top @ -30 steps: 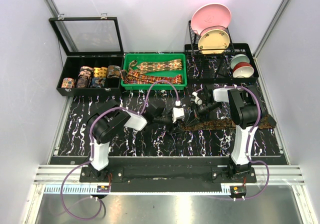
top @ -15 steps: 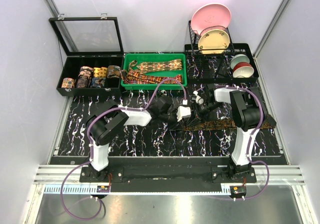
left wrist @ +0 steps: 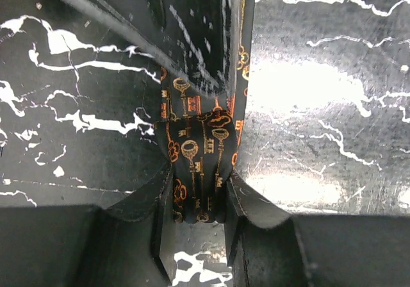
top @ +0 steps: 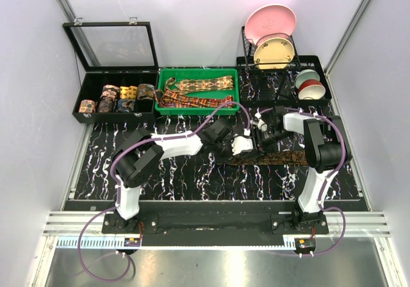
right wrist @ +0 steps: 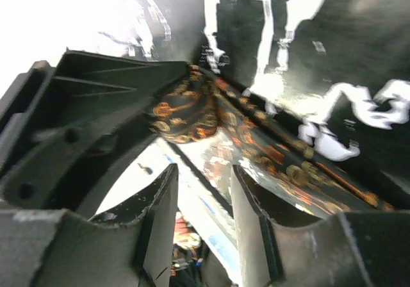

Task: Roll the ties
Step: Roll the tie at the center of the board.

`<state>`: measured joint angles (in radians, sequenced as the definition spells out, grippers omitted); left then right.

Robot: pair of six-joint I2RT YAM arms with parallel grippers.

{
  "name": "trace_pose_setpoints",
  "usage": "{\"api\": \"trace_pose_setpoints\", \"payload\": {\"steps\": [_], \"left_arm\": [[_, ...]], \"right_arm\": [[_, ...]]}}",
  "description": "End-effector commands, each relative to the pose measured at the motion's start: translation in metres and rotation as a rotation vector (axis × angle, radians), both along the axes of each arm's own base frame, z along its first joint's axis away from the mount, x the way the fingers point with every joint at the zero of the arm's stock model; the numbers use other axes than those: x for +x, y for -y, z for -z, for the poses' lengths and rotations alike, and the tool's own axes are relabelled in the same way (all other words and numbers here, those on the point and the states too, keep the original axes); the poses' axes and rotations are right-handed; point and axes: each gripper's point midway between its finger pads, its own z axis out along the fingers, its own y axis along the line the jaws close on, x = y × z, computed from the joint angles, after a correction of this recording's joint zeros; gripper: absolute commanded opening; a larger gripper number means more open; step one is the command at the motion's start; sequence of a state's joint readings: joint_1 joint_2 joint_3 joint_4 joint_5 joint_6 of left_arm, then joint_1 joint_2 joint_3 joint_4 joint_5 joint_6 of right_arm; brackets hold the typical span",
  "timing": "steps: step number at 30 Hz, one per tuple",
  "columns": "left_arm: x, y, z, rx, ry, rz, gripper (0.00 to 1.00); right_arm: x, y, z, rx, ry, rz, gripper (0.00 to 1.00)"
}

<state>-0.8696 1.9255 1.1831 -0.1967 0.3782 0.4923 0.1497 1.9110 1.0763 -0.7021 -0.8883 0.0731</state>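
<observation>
From above, we see the left gripper and the right gripper meeting nose to nose near the middle of the black marbled table. They are over the left end of a dark key-patterned tie, which lies flat in a strip running to the right. Behind them, loose ties lie in a green tray. Coiled ties sit in a row in the open black case to its left, and a dish rack with plates and bowls stands at the far right. In the left wrist view, we find the left gripper clamped on the folded end of the key-patterned tie. Both fingers press the cloth, and the rest of it runs away over the table. In the right wrist view, the right gripper has its jaws apart with nothing between them. The key-patterned tie lies just ahead of the fingertips, its bunched end against a black ribbed housing, its length trailing to the lower right.
</observation>
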Motion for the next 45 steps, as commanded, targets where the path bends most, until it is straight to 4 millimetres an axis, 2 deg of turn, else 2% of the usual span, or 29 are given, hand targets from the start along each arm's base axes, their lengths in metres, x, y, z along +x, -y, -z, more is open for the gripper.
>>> {"api": "trace_pose_setpoints", "payload": {"steps": [1,10,15,20,30,38,45], "left_arm": [[-0.02,-0.044,0.037,0.26,-0.076,0.001,0.1],[-0.028,-0.041,0.034,0.284,-0.105,0.068,0.11],[-0.029,-0.041,0.036,0.289,-0.113,0.07,0.11],[-0.03,-0.04,0.036,0.281,-0.125,0.072,0.12],[-0.033,-0.037,0.038,0.274,-0.147,0.074,0.11],[-0.033,-0.038,0.039,0.27,-0.153,0.07,0.11],[-0.032,-0.037,0.039,0.264,-0.16,0.067,0.11]], "right_arm": [[0.007,-0.019,-0.018,0.145,0.05,0.024,0.44],[0.026,-0.042,-0.011,0.227,0.107,0.055,0.43],[0.02,-0.051,-0.007,0.227,0.089,0.024,0.4],[0.014,-0.052,0.0,0.209,0.061,0.004,0.36],[0.001,-0.053,-0.014,0.237,0.055,-0.019,0.4],[-0.01,-0.053,-0.032,0.277,0.055,-0.018,0.42],[-0.01,-0.056,-0.022,0.248,0.044,-0.019,0.4]]}}
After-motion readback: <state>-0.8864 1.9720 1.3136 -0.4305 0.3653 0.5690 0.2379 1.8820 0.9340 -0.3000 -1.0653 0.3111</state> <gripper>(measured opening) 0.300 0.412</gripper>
